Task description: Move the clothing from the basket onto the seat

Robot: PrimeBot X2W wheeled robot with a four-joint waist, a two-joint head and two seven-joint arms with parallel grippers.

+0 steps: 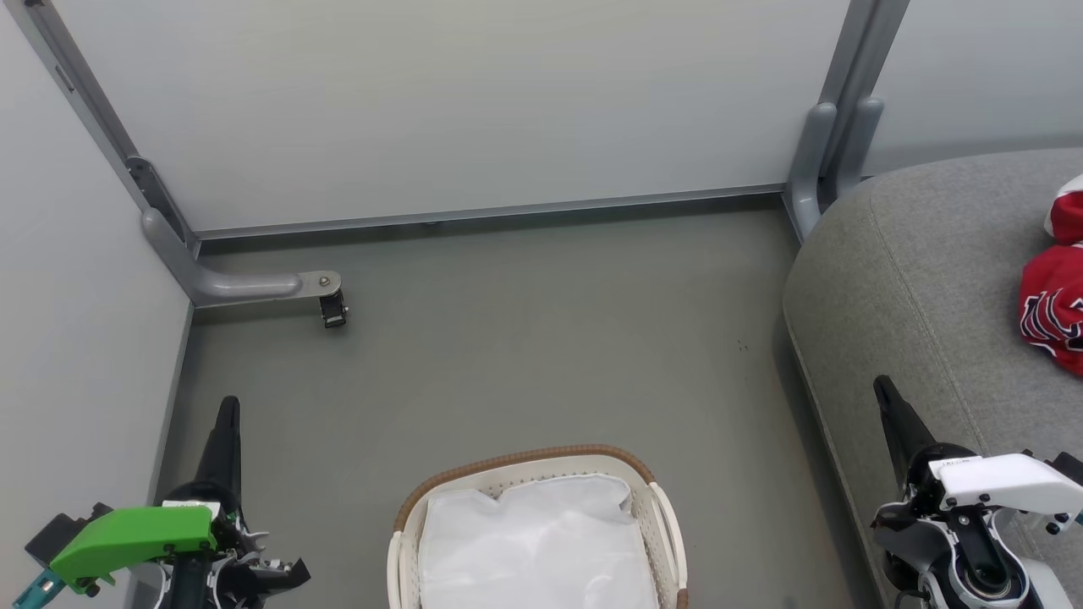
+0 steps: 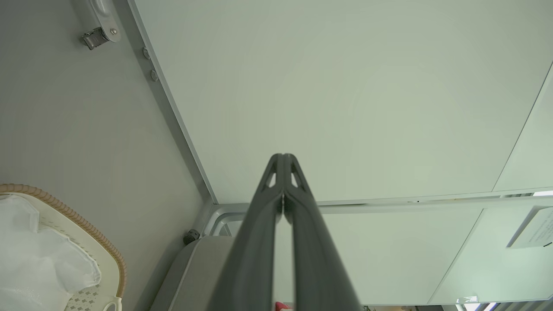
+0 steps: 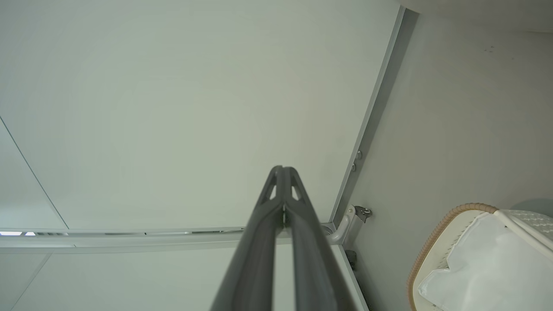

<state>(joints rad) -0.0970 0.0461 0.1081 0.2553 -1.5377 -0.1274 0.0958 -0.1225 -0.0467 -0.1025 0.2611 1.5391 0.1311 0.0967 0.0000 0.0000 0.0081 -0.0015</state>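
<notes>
Left gripper [image 1: 228,410] and right gripper [image 1: 884,391], both closed empty, point forward; clothing [image 1: 1053,313] lies crumpled on seat [image 1: 914,271], axis unclear

Clothing [image 1: 1049,272] cut off by head view's rt edge, lettering [image 1: 1047,318] unreadable. Basket [image 1: 525,458] front lost below btm edge. Seat [image 1: 914,279] runs off rt. Left wrist view: wall note [image 2: 533,228] txt too small.

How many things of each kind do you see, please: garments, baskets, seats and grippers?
Garments: 2, upper red garment, lower red garment
Basket: 1
Seat: 1
Grippers: 2, left gripper, right gripper
Total: 6
</notes>
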